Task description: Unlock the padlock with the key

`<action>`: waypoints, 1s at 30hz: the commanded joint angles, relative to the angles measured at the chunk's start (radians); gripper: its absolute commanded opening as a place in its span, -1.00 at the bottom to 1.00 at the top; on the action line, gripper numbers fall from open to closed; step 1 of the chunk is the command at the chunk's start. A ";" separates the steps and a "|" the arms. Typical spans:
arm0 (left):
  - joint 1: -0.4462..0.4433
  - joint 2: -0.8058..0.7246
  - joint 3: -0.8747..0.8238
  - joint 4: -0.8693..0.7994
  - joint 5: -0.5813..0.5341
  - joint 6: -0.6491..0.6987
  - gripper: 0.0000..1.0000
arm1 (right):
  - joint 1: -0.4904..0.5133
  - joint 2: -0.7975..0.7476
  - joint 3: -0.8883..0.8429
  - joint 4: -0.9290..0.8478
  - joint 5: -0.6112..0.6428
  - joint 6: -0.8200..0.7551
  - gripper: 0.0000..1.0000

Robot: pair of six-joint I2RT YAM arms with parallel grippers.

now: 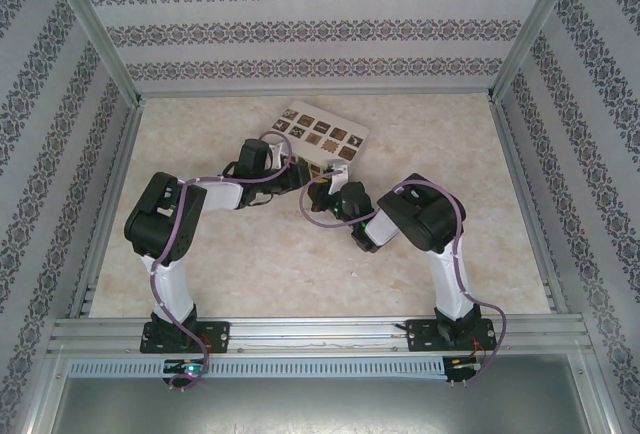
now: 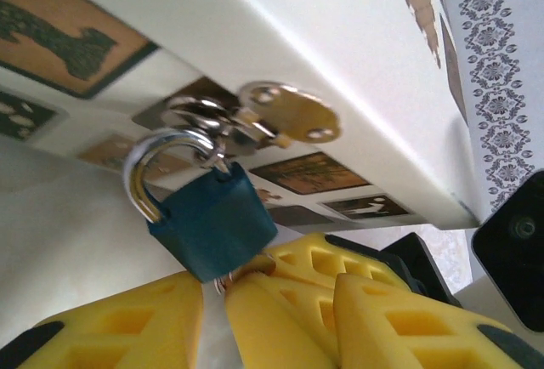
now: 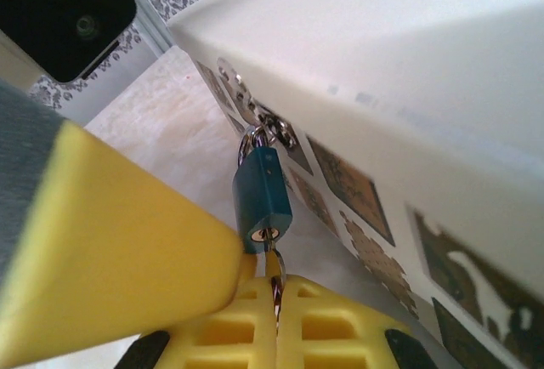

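Note:
The small blue padlock (image 2: 212, 220) (image 3: 262, 195) hangs by its silvery shackle (image 2: 151, 169) from a metal hasp on the side of the cream box (image 1: 320, 134). My right gripper (image 3: 274, 288) (image 1: 328, 182) is shut on the key (image 3: 272, 258), whose blade sits in the keyhole at the padlock's bottom. My left gripper (image 2: 267, 277) (image 1: 303, 167) is open just below the padlock. Its fingers (image 2: 110, 326) straddle the right gripper's fingers (image 2: 340, 267). One left finger (image 3: 110, 241) touches the padlock's lower corner.
The cream box with dark picture tiles (image 2: 357, 37) (image 3: 408, 71) looms right behind the padlock. A brass round-headed piece (image 2: 289, 114) hangs by the hasp. Patterned walls (image 1: 300, 29) and metal frame posts (image 1: 95, 34) enclose the beige table (image 1: 250, 274).

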 commanded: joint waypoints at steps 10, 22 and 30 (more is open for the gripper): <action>0.075 -0.111 -0.152 0.187 -0.034 -0.126 0.12 | 0.028 0.036 -0.029 0.033 0.025 0.045 -1.00; 0.141 -0.089 -0.281 0.497 -0.013 -0.357 0.09 | 0.044 -0.003 -0.038 0.036 0.013 0.193 -1.00; 0.140 -0.029 -0.272 0.560 0.021 -0.433 -0.03 | 0.058 -0.007 -0.058 0.060 0.017 0.271 -1.00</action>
